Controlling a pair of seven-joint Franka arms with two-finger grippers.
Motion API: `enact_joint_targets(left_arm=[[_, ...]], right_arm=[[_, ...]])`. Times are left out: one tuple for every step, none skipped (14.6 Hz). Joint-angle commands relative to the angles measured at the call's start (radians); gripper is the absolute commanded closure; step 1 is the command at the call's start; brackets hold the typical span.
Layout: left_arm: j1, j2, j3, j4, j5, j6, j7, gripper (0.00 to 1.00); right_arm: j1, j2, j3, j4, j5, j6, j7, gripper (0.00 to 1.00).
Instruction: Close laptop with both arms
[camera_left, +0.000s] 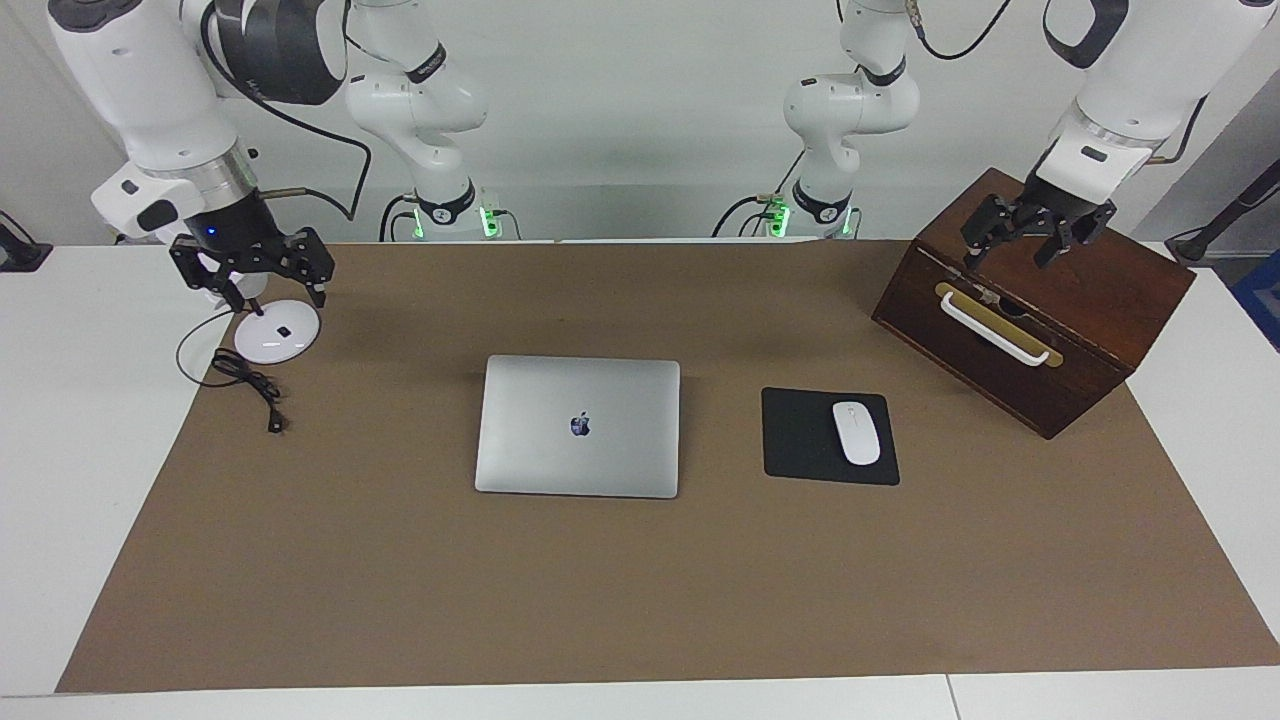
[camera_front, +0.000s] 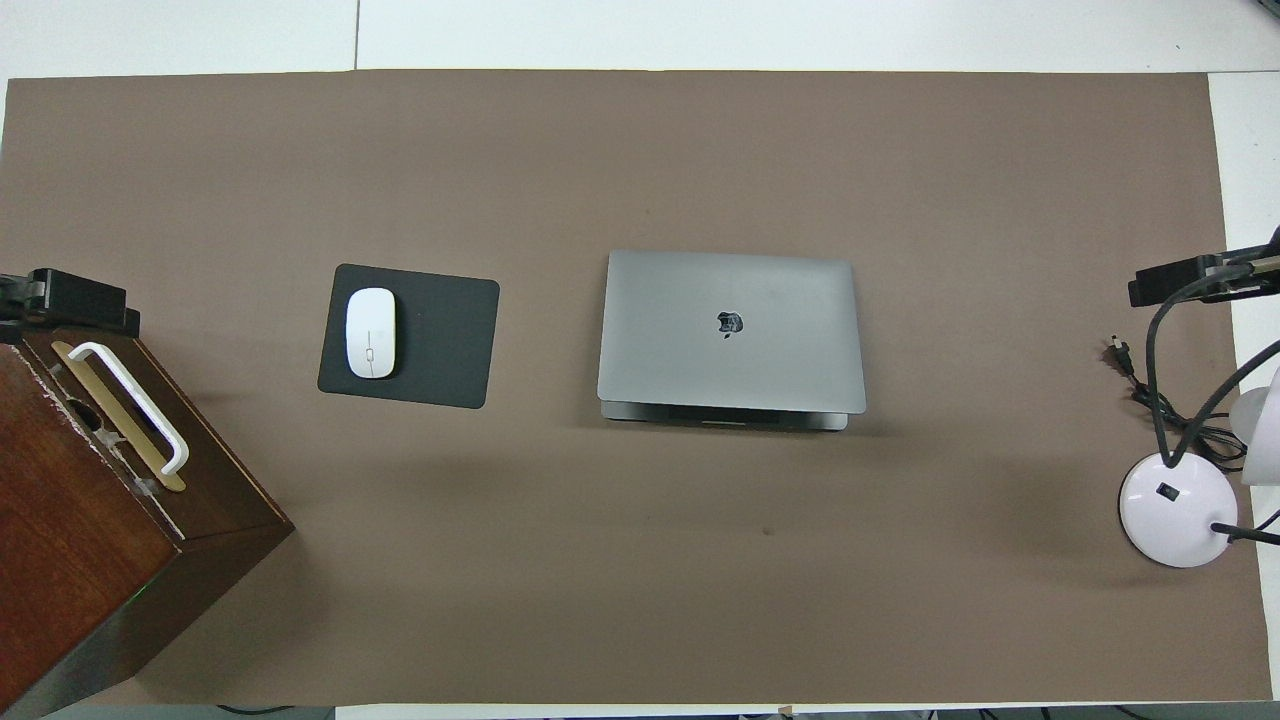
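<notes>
Overhead view shows the laptop (camera_front: 731, 335) lying near the middle of the brown mat (camera_front: 640, 560) on the worktop (camera_left: 70, 420), beside the black mouse pad (camera_front: 440, 340) that carries a white mouse (camera_front: 370, 333). Its lid looks down, or all but down: a thin dark strip of the base shows along the edge nearer the robots, so a small gap may remain. It is a slim silver-grey slab with a dark apple logo at the lid's centre.

By its look it is stiff, smooth metal, fairly light and likely slippery, with a screen that would not bear hard pressure. A flat, gentle push on the lid's free edge, one claw toward each corner, would probably suit it best.

The left claw (camera_left: 1035, 232) hangs with fingers spread over the wooden box (camera_left: 1100, 300). The right claw (camera_left: 262, 268), fingers also apart, hangs roughly over the white lamp's cable and plug. Both are well apart from the laptop.
</notes>
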Motion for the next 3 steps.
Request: enact_joint_targets(left_arm=[[0.01,-0.011,-0.007,-0.012,0.015,-0.01,0.0,0.0],[0.01,-0.011,-0.007,-0.01,0.015,-0.01,0.0,0.0],[0.01,-0.011,-0.007,-0.01,0.015,-0.01,0.0,0.0]], right_arm=[[-0.011,-0.017,0.004,-0.026,0.009,0.025,0.007,0.0],[-0.009,-0.017,0.004,-0.028,0.009,0.024,0.009,0.0],[-0.009,-0.017,0.004,-0.028,0.01,0.022,0.009,0.0]])
